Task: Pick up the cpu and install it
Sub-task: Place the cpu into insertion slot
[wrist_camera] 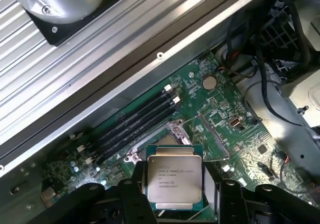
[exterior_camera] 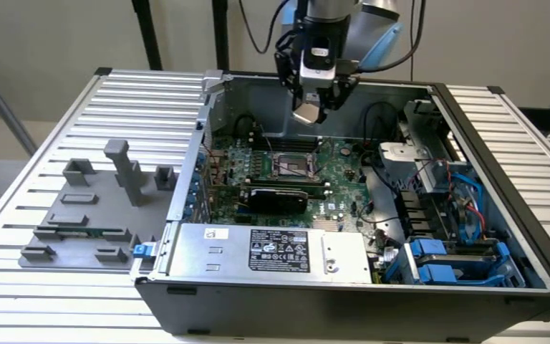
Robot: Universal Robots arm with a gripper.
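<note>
While clamped in jaws, cpu tilted (lid toward wrist).

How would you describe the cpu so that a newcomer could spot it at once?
Start at the open computer case, with its green motherboard. Above it hangs the gripper, clamped on the cpu. It is a flat silver square with printed lettering, unlike the dark socket beneath.

Ext cam high, wide; wrist cam close; both see mobo.
</note>
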